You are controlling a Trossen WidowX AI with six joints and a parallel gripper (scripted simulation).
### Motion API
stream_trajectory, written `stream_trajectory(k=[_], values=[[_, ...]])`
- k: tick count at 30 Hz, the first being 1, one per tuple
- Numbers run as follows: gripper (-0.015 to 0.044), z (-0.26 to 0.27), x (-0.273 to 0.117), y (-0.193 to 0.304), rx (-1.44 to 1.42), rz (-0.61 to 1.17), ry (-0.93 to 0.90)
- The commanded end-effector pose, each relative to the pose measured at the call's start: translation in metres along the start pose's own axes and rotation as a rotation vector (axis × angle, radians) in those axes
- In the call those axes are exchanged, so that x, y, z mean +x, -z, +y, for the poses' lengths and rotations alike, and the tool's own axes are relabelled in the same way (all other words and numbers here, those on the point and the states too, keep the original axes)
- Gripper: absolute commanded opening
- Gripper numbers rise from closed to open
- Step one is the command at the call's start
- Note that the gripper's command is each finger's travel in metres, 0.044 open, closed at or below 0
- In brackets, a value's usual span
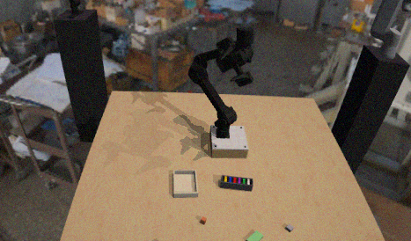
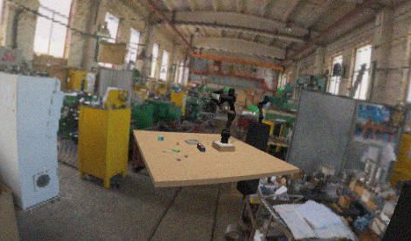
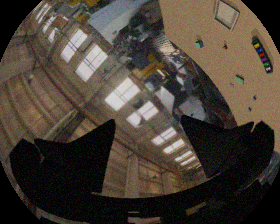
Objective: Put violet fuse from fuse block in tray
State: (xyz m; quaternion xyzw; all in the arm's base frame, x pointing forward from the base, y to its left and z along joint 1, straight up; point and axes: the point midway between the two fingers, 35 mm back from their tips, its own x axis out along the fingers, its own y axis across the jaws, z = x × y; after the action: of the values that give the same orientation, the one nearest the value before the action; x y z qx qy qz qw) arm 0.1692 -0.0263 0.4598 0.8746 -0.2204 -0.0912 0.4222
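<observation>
While fuses fill the fuse block (image 1: 236, 182), the tray (image 1: 185, 193) holds nothing.

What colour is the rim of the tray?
Grey, around a beige floor; the shallow rectangular tray shows best in the top view.

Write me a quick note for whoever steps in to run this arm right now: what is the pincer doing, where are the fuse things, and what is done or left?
Pincer: open, holding nothing, raised high above the far end of the table, well away from the job's things.
Fuse block: on the table in front of the arm's base, with its row of coloured fuses in place; the violet fuse sits among them.
Tray: beside the block, nothing visible in it.
Done: nothing yet.
Left: come down over the violet fuse, grip it, pull it straight up, put it in the tray, let go. Avoid the other fuses and the block.
</observation>
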Motion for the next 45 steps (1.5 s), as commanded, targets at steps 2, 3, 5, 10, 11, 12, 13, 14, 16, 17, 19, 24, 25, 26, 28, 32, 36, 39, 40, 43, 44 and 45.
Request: stream_trajectory(k=[2, 3, 5, 10, 11, 12, 13, 14, 16, 17, 19, 24, 25, 26, 28, 32, 36, 39, 40, 43, 44, 45], values=[[0.0347, -0.004, 0.001, 0.003, -0.035, 0.005, 0.006], [0.0321, -0.01, 0.003, 0.007, -0.079, 0.011, 0.015], [0.0269, -0.028, 0.009, 0.017, -0.219, 0.03, 0.043], [0.0137, -0.103, 0.035, 0.037, -0.714, 0.098, 0.188], [0.0111, -0.12, 0.04, 0.038, -0.818, 0.114, 0.226], [0.0085, -0.137, 0.046, 0.038, -0.921, 0.131, 0.267], [0.0074, -0.154, 0.051, 0.037, -1.021, 0.149, 0.311], [0.0074, -0.17, 0.056, 0.034, -1.118, 0.17, 0.358], [0.0074, -0.203, 0.065, 0.025, -1.302, 0.217, 0.46], [0.0074, -0.219, 0.069, 0.02, -1.389, 0.244, 0.514], [0.0074, -0.25, 0.075, 0.005, -1.55, 0.308, 0.632], [0.0074, -0.319, 0.082, -0.044, -1.86, 0.53, 0.964], [0.0074, -0.33, 0.082, -0.056, -1.902, 0.587, 1.035], [0.0074, -0.341, 0.08, -0.067, -1.937, 0.648, 1.107], [0.0074, -0.362, 0.076, -0.09, -1.983, 0.782, 1.249], [0.0074, -0.395, 0.051, -0.134, -1.965, 1.1, 1.513], [0.0074, -0.404, 0.037, -0.148, -1.925, 1.218, 1.594], [0.0074, -0.404, 0.037, -0.148, -1.925, 1.218, 1.594], [0.0074, -0.404, 0.037, -0.148, -1.925, 1.218, 1.594], [0.0074, -0.403, 0.042, -0.149, -1.926, 1.217, 1.593], [0.0074, -0.403, 0.042, -0.149, -1.926, 1.217, 1.593], [0.0074, -0.404, 0.042, -0.15, -1.926, 1.217, 1.593]])
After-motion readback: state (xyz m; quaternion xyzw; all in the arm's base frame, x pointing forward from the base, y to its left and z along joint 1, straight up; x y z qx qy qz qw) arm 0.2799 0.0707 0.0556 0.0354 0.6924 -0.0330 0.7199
